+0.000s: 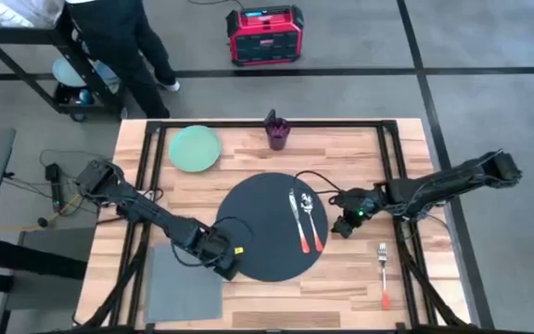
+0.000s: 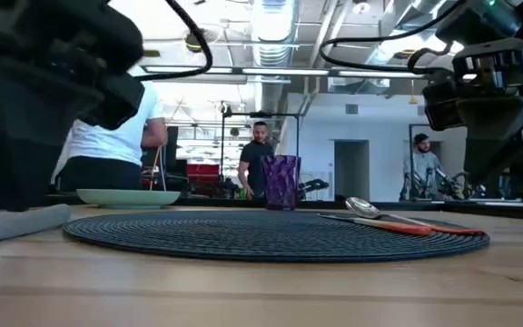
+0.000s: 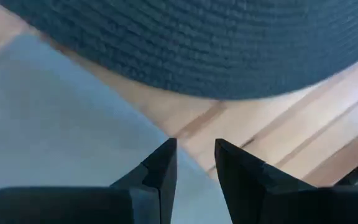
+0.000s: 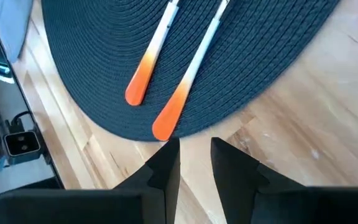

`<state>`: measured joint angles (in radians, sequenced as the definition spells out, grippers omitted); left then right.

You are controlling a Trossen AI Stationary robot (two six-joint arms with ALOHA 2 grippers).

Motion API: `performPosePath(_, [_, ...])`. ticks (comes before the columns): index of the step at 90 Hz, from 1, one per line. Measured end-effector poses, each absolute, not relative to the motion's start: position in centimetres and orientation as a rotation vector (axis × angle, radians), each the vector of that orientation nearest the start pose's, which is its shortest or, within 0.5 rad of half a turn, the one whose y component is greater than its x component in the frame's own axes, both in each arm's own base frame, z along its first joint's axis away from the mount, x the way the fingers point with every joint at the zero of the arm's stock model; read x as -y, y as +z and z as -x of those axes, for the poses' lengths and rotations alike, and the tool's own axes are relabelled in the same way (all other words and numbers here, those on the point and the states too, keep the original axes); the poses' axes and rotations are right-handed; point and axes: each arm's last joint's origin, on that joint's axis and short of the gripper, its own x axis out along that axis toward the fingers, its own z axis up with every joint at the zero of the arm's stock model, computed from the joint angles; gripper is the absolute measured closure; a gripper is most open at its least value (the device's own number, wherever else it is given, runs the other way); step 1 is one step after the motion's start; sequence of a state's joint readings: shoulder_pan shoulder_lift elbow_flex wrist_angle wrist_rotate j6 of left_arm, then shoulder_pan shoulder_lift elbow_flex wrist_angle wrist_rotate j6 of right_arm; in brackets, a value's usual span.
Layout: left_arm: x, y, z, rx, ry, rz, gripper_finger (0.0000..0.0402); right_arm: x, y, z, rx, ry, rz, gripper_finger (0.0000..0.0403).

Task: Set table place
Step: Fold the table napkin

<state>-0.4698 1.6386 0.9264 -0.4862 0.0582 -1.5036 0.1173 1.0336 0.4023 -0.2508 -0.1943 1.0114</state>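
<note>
The left gripper (image 1: 227, 266) is seen low over the table (image 1: 341, 306), at abt 7 o'clock of the mat (image 1: 262, 241), just off its rim; its fingers (image 3: 161, 169) are held nearly closed w/ a thin gap, nothing gripped, tips over the edge of the grey napkin (image 1: 185, 281) and bare wood. The right gripper (image 1: 340, 226) is placed at abt 3 o'clock of the mat, just outside its rim; its fingers (image 4: 166, 163) are likewise nearly closed, empty, pointed toward the orange handle ends.

On the mat, right of centre, a knife (image 1: 297, 221) and a spoon (image 1: 311, 221) are laid side by side, orange handles toward 6 o'clock. A fork (image 1: 384, 276) w/ orange handle is left on the wood at abt 4 o'clock, well apart from the mat. A pale green plate (image 1: 194, 148) is set at abt 11 o'clock, a purple cup (image 1: 277, 133) at 12 o'clock near the table's far edge.

A person (image 1: 123, 42) is seen beyond the far-left corner; a red box (image 1: 265, 34) is on the floor.
</note>
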Motion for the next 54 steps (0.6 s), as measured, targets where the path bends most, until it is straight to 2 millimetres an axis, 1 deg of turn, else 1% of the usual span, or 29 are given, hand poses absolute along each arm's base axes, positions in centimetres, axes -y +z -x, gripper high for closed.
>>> performPosePath(14, [13.4, 16.1, -26.1, -1.272, 0.551, 1.038, 0.031, -2.7, 16.0, -17.7, -0.966, -0.164, -0.974, 0.0325])
performPosePath(29, [13.4, 16.0, -26.1, -1.271, 0.556, 1.043, 0.031, -2.8, 16.0, -17.7, -0.974, -0.148, -0.983, 0.0325])
performPosePath(43, [13.9, 14.4, -26.6, -1.34, 0.567, 1.072, 0.031, -2.8, 16.0, -17.7, -0.989, -0.125, -0.995, 0.0325])
performPosePath(54, [14.9, 13.1, -27.8, -1.383, 0.433, 1.127, 0.031, -2.9, 16.1, -17.7, -1.002, -0.099, -1.007, 0.0325])
